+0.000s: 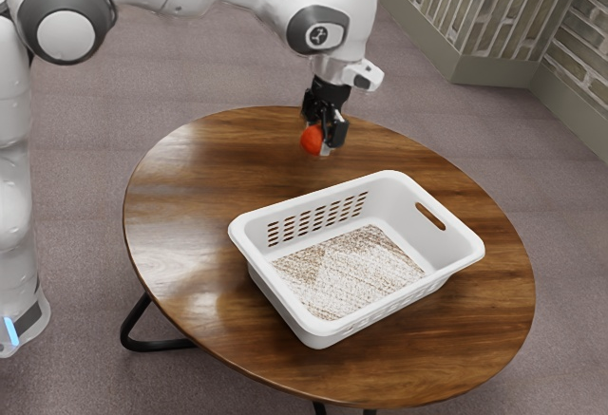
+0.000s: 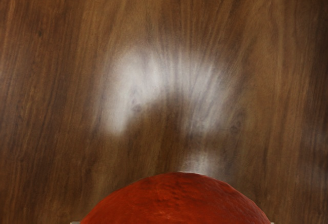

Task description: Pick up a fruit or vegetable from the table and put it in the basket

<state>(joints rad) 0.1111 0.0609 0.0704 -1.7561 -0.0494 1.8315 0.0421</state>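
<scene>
My gripper (image 1: 324, 138) is above the far part of the round table, beyond the basket, shut on a round red-orange fruit or vegetable (image 1: 312, 140). In the wrist view the same red-orange thing (image 2: 177, 201) bulges up from the lower edge, with wood grain behind it. The white basket (image 1: 274, 295) stands upright on the table, apart from the gripper and nearer the exterior view's camera. Its slotted walls surround a brown-and-white patterned bottom, and nothing lies inside.
The wooden table (image 1: 180, 235) extends around the basket, its curved edge passing behind the gripper. The basket's raised rim (image 1: 328, 190) lies between the gripper and the basket's inside. A brick wall (image 1: 456, 7) stands beyond the table.
</scene>
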